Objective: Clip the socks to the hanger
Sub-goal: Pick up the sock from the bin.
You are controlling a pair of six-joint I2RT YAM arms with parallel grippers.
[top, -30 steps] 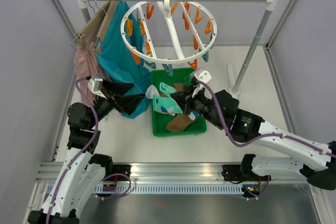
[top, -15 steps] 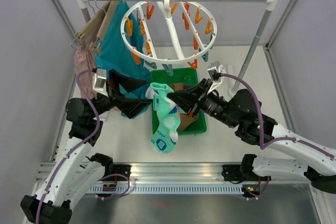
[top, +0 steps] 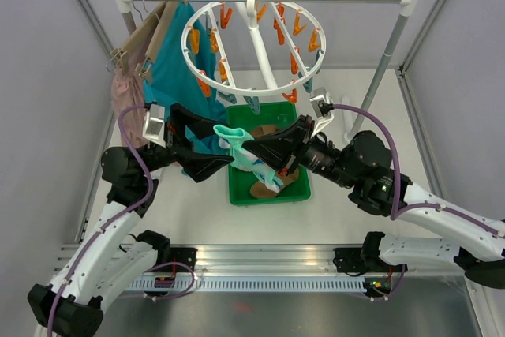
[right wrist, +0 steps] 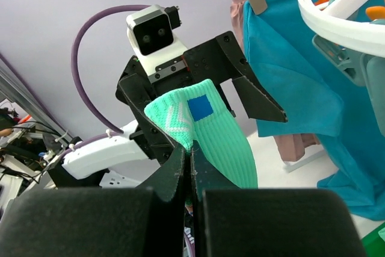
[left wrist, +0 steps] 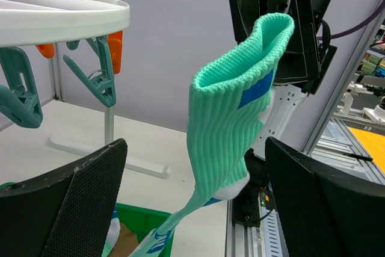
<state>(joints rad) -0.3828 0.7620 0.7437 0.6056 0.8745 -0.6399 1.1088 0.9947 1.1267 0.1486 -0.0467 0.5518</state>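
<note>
Up from the green bin [top: 237,189] comes the mint sock [top: 235,140], which I hold pinched in the right gripper [top: 248,147] | left gripper [top: 224,146] gapes wide just left of its cuff | hanger [top: 261,54] farther back.

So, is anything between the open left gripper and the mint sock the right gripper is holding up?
Nothing visible. The mint sock, pinched in the shut right gripper, stands upright straight ahead of the left gripper, framed by its open jaws. The hanger's teal pegs hang off to the side.
</note>
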